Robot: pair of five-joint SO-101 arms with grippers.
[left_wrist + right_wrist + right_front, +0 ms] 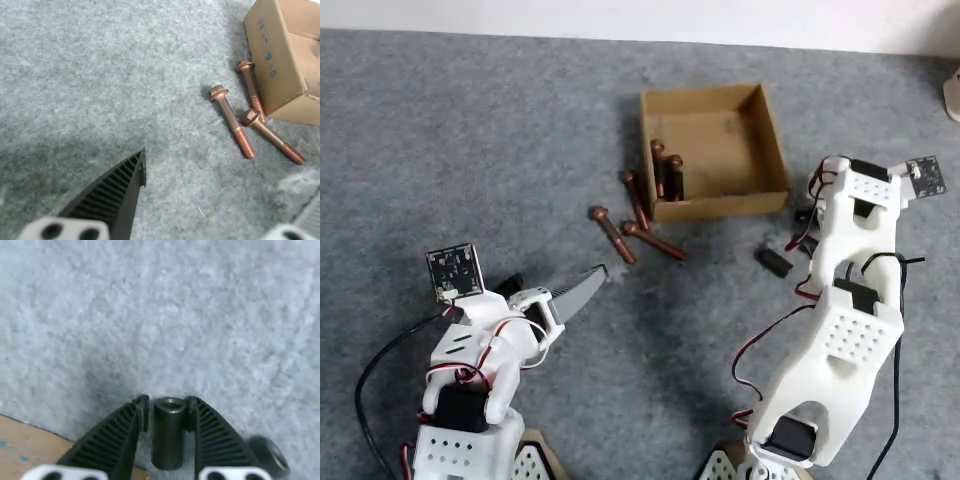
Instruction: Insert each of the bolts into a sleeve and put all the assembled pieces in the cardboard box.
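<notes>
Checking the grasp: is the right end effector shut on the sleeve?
Not yet shut on the sleeve: the fingers of the right end effector are on either side of it.

Copper-coloured flanged metal bolts (612,235): five, at the centre of the high view. Dark cylindrical metal sleeves (168,432): two, counted in the right wrist view. Open brown cardboard box (720,207): one, upper centre. White plastic robot arms (840,340): two, lower left and lower right.

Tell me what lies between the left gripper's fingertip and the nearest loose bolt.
Nothing but bare grey carpet separates the left gripper from the nearest bolt, as both the high and left wrist views show.
</notes>
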